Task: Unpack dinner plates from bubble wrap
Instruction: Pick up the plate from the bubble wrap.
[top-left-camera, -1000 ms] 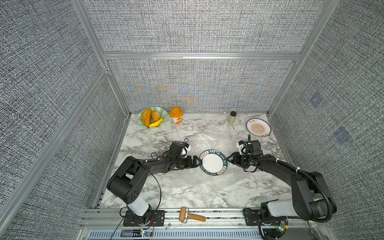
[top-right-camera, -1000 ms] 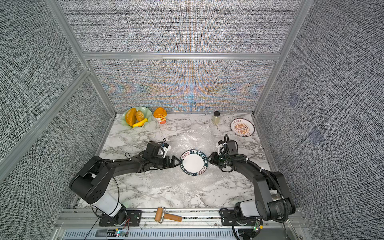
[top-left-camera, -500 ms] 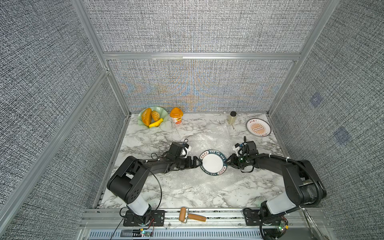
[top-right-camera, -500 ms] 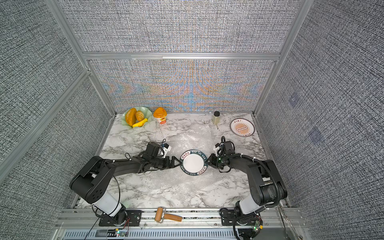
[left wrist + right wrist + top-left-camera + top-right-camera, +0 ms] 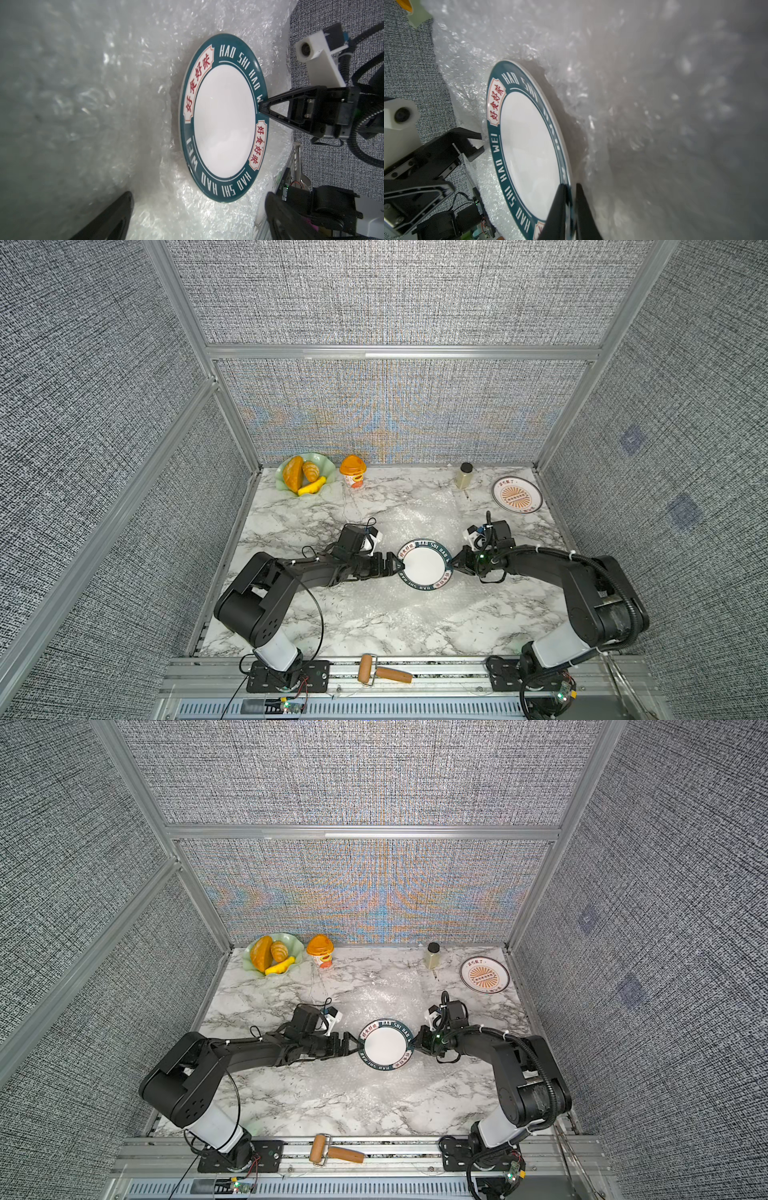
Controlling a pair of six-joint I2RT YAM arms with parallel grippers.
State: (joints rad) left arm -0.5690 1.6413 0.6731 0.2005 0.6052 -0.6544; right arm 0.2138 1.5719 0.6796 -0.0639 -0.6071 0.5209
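Now that the right gripper (image 5: pixel 570 188) has narrowed onto the rim of the teal-rimmed plate (image 5: pixel 424 565), lifting it clear looks possible. Plate lies centre-table on bubble wrap (image 5: pixel 415 520); left gripper (image 5: pixel 397 566) gapes wide beside its opposite edge.

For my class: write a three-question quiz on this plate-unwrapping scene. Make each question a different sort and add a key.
1. True or false: the right gripper has its jaws shut on the rim of the teal-rimmed plate.
2. Multiple choice: the left gripper is A) open, right beside the plate's edge; B) shut on the plate's rim; C) raised high above the table.
3. Fill in: the clear sheet beneath the plate is ____.
Key: 1 true; 2 A; 3 bubble wrap.
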